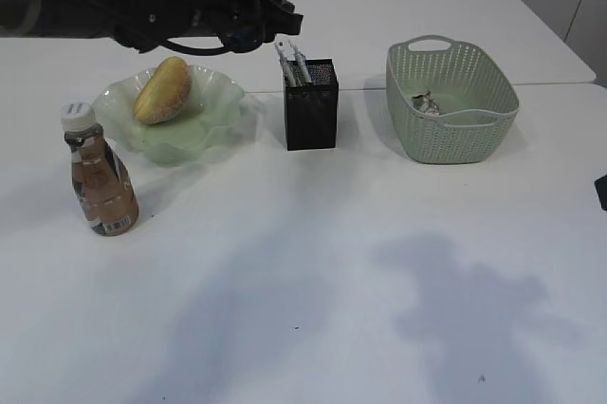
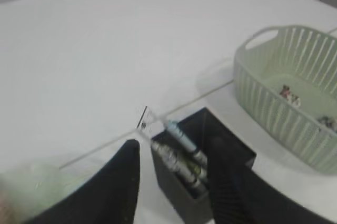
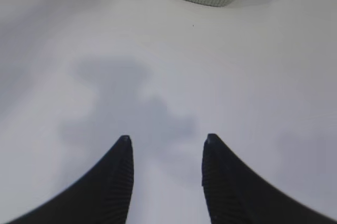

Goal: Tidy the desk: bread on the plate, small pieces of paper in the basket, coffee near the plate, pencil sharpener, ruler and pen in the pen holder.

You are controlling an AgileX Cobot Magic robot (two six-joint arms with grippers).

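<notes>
The large plain white desk (image 1: 313, 262) carries one of each task container. At 9 o'clock stands one brown coffee bottle with a white cap (image 1: 100, 176), just beside one pale green wavy glass plate (image 1: 223, 105) at 10 o'clock, which holds one golden-yellow oval bun (image 1: 163, 89). One black square mesh pen holder (image 1: 311, 105) sits near 12 o'clock with two or three pen-like items (image 2: 181, 153) and one clear ruler corner (image 2: 146, 119) protruding. One pale green perforated basket (image 1: 455, 101) at 2 o'clock contains a few small paper pieces (image 1: 424, 101); their count is unclear. The left gripper (image 2: 174, 182) hovers above the pen holder, jaws spread and empty. The right gripper (image 3: 166, 153) hovers over bare desk, jaws spread, empty. Judged handling: the bun is soft and light, best gripped gently across its width; the bottle is rigid and smooth, best gripped at mid-body.
</notes>
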